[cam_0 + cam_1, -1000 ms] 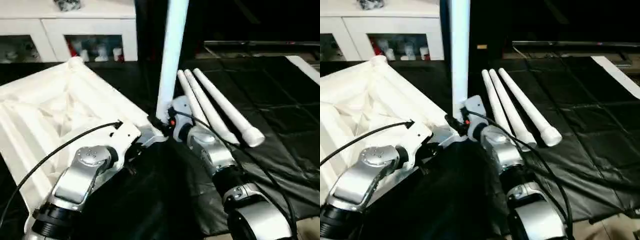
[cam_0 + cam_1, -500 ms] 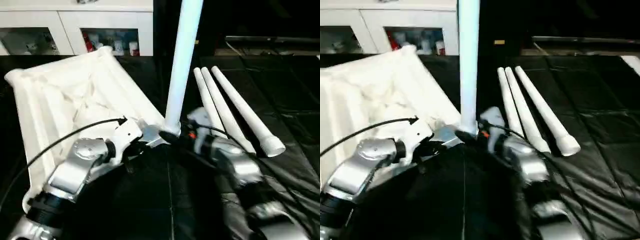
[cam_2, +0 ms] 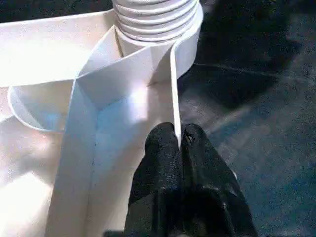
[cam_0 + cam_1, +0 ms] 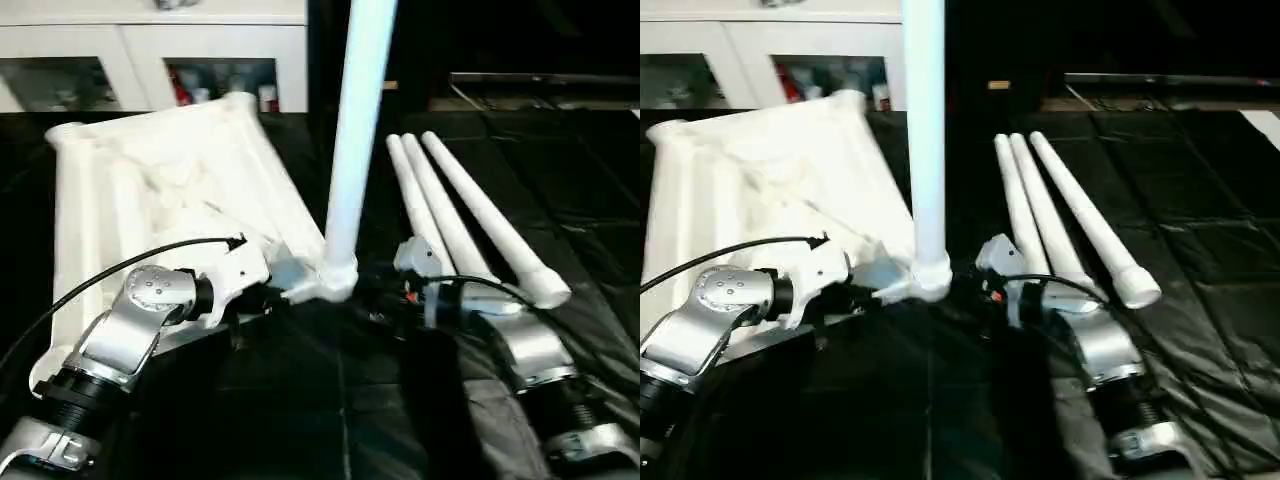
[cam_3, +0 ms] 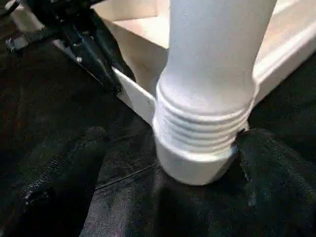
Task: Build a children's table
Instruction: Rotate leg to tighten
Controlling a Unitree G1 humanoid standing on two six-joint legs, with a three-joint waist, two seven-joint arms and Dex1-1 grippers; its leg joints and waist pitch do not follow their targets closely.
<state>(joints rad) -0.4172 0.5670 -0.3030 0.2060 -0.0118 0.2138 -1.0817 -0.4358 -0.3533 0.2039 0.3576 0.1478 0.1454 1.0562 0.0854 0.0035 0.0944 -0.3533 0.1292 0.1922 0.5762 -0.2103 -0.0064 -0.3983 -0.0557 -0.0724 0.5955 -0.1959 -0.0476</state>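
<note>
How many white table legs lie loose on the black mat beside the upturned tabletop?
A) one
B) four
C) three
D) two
C: three loose legs lie side by side on the black mat, while a fourth leg stands upright in the tabletop's corner socket.

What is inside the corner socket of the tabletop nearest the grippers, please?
A leg stands upright in that socket of the tabletop; its threaded end shows just above the rim. How deep it goes is hidden by the socket wall.
</note>
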